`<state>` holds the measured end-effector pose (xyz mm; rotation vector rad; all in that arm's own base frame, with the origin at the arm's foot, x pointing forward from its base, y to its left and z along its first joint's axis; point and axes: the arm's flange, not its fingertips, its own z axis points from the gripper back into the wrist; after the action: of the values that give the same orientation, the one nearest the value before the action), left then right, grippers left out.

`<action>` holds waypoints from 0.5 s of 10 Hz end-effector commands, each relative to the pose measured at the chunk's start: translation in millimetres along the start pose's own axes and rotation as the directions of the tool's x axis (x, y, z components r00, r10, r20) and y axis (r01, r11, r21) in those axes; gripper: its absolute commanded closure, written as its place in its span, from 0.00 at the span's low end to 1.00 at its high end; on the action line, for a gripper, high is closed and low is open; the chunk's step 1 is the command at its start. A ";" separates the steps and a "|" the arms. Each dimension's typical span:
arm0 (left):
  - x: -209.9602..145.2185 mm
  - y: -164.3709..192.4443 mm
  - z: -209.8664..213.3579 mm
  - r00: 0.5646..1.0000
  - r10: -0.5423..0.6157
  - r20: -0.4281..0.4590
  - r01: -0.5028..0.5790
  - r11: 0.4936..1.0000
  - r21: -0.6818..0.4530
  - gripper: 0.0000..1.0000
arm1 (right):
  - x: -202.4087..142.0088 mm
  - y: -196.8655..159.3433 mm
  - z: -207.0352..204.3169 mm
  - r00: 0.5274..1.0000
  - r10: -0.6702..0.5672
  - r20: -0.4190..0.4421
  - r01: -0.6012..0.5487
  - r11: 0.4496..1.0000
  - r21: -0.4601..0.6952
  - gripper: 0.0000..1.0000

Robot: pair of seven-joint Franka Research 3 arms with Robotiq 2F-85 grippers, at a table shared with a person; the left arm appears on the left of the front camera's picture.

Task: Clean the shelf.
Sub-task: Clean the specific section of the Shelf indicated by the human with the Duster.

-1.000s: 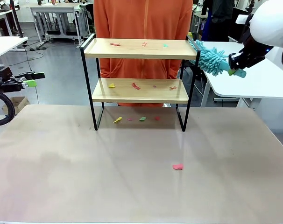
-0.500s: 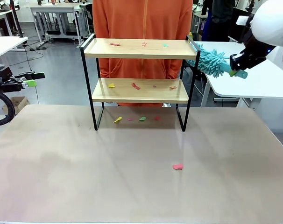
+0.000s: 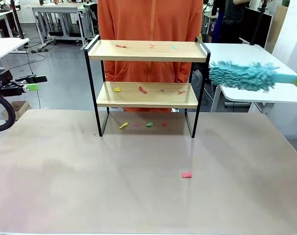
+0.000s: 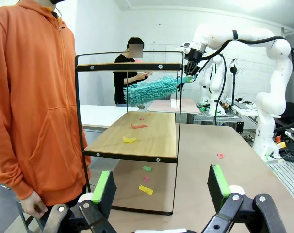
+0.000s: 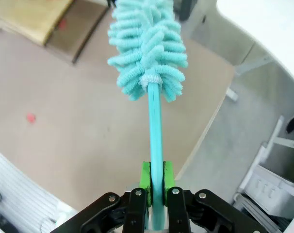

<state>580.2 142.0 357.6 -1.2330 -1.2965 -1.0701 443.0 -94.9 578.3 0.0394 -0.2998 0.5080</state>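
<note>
— Where is your shelf now?
— Your shelf stands at the far part of the surface, before the person. Coloured scraps lie on both boards.
— And your claws?
— Your right claw is closed tight on the teal duster, which is just beside the shelf's right end. Your left claw is wide open and holds nothing.

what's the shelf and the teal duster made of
Shelf: boards look like light wood or laminate, matte, with faint grain; frame looks like thin black painted metal rod. Duster: head of fluffy teal chenille-like fibre tufts; handle looks like smooth teal plastic.
</note>
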 end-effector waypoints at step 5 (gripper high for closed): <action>1.6 -4.1 -1.3 1.000 -0.003 -0.010 0.003 1.000 0.004 0.00 | -89.9 34.9 53.4 0.824 0.546 -0.147 -0.524 0.835 0.165 0.87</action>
<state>580.0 141.9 357.3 -1.2334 -1.2961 -1.0692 349.7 -119.1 598.4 0.0277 -0.0910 0.9405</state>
